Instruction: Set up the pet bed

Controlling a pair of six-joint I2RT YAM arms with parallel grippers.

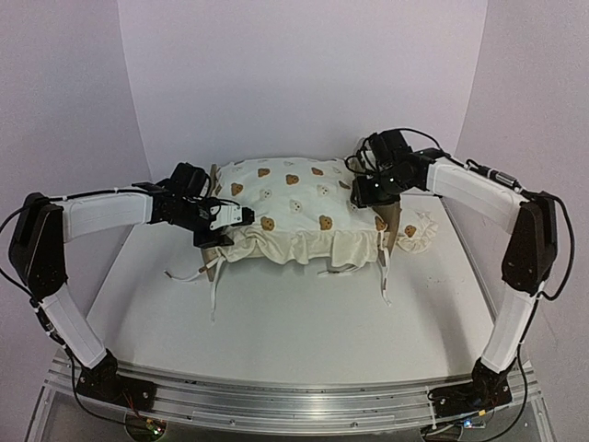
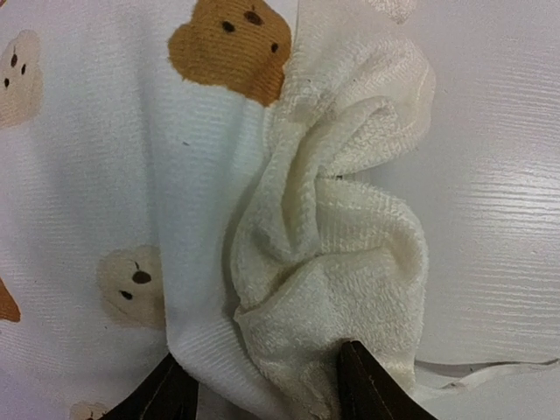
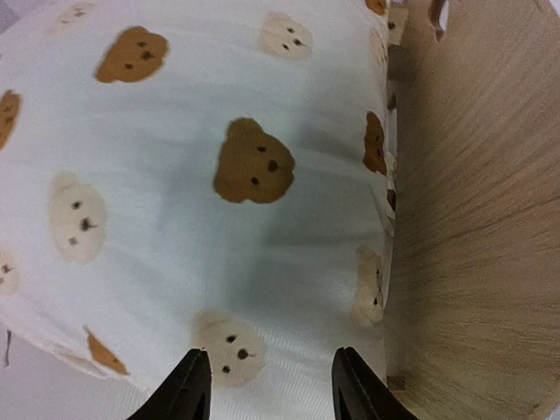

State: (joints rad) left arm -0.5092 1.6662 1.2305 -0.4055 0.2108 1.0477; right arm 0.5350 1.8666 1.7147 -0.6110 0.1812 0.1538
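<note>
The left claw (image 2: pixel 262 354) stands roughly half open, its 2 dark fingers (image 2: pixel 363 385) on either side of a bunched wad of the duvet's (image 2: pixel 114 166) cream terry hem (image 2: pixel 341 254). The wad fills the gap from finger to finger and both fingers touch cloth. I cannot tell whether they are truly clamped on it. Beyond this claw the printed top of the duvet runs off to its left, and the white bench (image 2: pixel 499 219) lies to its right. A tie string (image 2: pixel 490 374) lies on the bench just beside the right-hand finger.

The right claw (image 3: pixel 269 352) is also about half open, poised over the bear-print top of the duvet. The cloth between its fingers (image 3: pixel 188 389) lies smooth. Whether the tips touch the cloth I cannot tell. The light-wood end board (image 3: pixel 472 219) rises close to this claw's right.

In the top view, the pet bed (image 1: pixel 294 216) sits between the 2 claws, the left claw at its left end and the right claw at its right end. The pillow (image 1: pixel 419 230) lies on the bench outside the right end board, just beyond the right claw.
</note>
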